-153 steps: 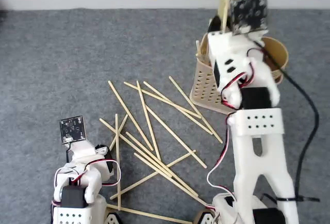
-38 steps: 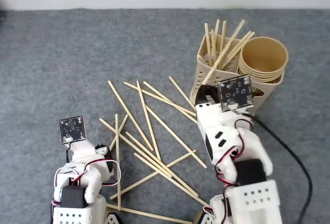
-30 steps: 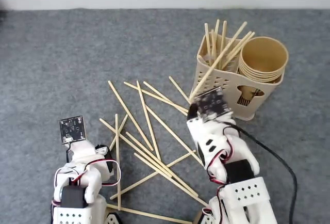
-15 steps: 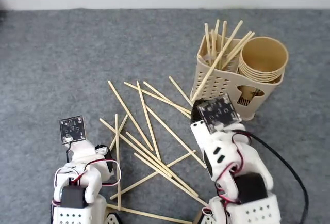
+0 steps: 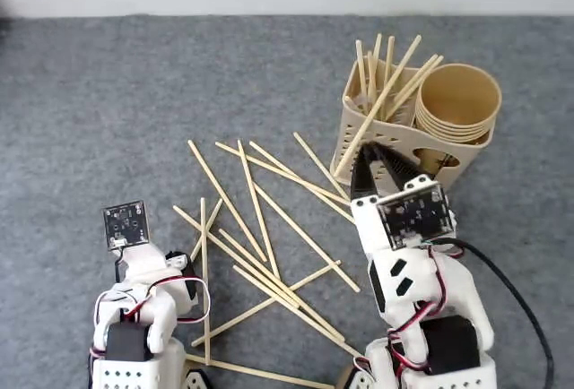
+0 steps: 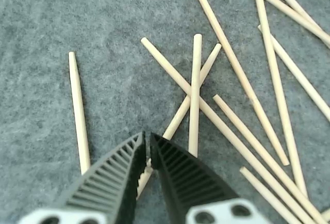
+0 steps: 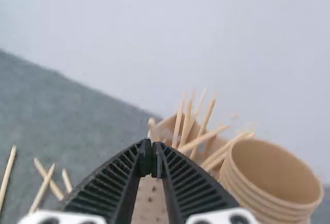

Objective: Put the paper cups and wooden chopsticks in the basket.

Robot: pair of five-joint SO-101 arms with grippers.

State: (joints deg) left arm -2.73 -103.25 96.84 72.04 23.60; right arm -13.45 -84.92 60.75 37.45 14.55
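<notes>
Right claw (image 5: 370, 156) is clenched on nothing, its black toothed jaws pressed together and aimed toward 12 o'clock at the near wall of the beige perforated plastic basket (image 5: 465, 167), just short of it or touching; the high view cannot settle which. Inside that basket the stack of tan paper cups (image 5: 457, 102) stands on the 3 o'clock side, and a sheaf of thin wooden chopsticks (image 5: 372, 75) leans upright on the 9 o'clock side, so the cups look done and the sticks only partly. What is left is the scatter of loose wooden chopsticks (image 5: 260, 219) lying flat on the grey felt-covered bench (image 5: 108, 93), spread from this claw's 9 o'clock round to its 7 o'clock. The nearest stick (image 5: 321, 167) lies just beside the basket's foot, at the claw's 9 o'clock, its long axis running from 11 o'clock down to 5 o'clock, so a pick would likely need the jaws opened and turned across that line. Left claw (image 6: 147, 137) is closed too, bar a hairline slit, and hangs over crossed sticks at the scatter's 8 o'clock edge, with one pale stick (image 6: 178, 114) passing beneath it; it seems to grip none. By my reading the left arm is nearer the bulk of the scatter, the right nearer the basket-side sticks.
</notes>
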